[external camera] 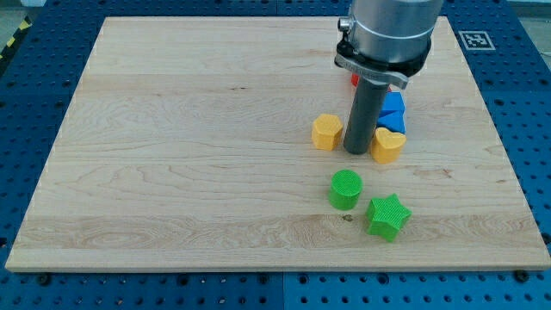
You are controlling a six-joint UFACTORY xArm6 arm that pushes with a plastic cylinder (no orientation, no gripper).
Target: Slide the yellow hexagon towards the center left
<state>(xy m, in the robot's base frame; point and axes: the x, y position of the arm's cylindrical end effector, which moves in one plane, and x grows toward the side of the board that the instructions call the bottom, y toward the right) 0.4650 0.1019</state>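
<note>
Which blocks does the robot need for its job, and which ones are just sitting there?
For the job:
- yellow hexagon, just to the view's left of my tip
- my tip, between the two yellow blocks

Just lying about:
- yellow heart
- green cylinder
- green star
- blue block, partly hidden behind the rod
- red block, only a sliver showing

Wooden desk (172,172) on blue pegboard. My tip (355,151) down between yellow hexagon (326,132), just at the view's left, and yellow heart (387,145), just at the view's right. Blue blocks (393,113) behind the heart, shape unclear; a red sliver (354,80) beside the rod. Nearer the view's bottom: green cylinder (345,189), green star (387,215).
</note>
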